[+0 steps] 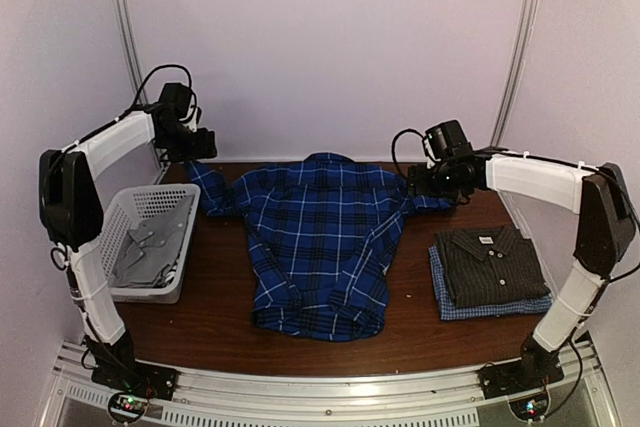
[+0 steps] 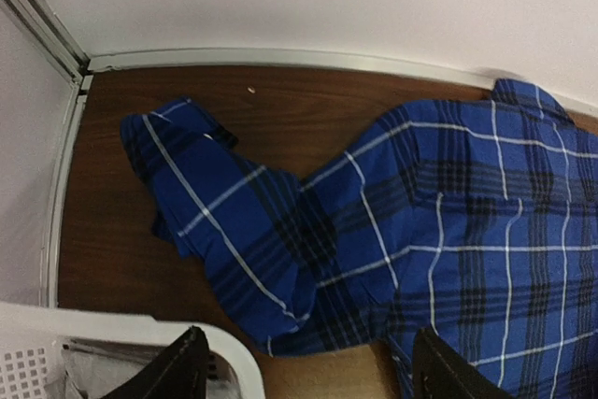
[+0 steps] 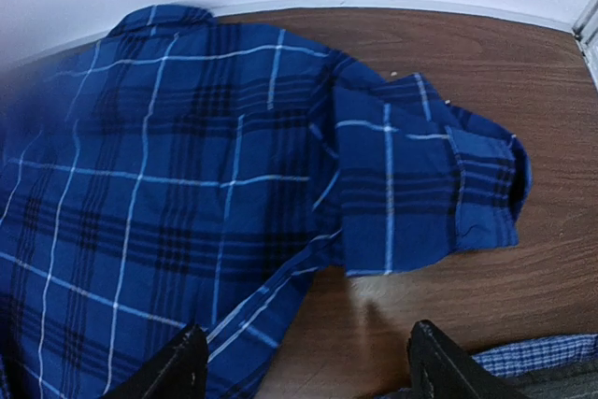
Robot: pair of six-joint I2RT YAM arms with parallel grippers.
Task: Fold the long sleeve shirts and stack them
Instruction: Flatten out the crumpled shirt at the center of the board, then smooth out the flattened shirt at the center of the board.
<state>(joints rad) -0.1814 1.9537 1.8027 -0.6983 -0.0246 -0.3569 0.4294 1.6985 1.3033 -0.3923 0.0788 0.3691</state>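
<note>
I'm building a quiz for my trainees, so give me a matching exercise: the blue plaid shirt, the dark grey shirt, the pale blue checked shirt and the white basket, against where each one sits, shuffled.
Column one
1. blue plaid shirt
2. dark grey shirt
3. pale blue checked shirt
4. white basket

Column two
A. on the right, underneath another shirt
B. on the left side
C. spread open in the middle
D. on the right, folded, on top of another shirt

Pairs: 1-C, 2-D, 3-A, 4-B
</note>
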